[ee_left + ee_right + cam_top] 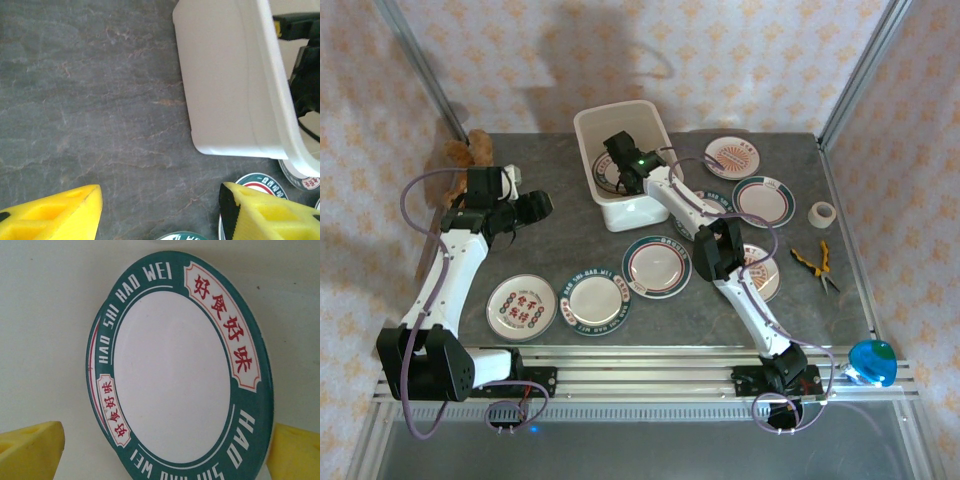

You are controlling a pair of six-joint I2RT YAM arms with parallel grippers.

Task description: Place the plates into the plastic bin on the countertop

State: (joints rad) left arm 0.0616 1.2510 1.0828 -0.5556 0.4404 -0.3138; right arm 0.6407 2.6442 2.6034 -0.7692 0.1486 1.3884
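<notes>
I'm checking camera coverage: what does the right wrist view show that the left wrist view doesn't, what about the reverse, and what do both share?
Right wrist, not left: a round cream plate with a teal rim, white lettering and red characters, inside the off-white rectangular plastic bin. Left wrist, not right: the dark grey mottled countertop, the bin's outer wall and a teal-and-red banded plate near its corner. Both: that bin.

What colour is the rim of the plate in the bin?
Teal, on the plate; right wrist view.
</notes>
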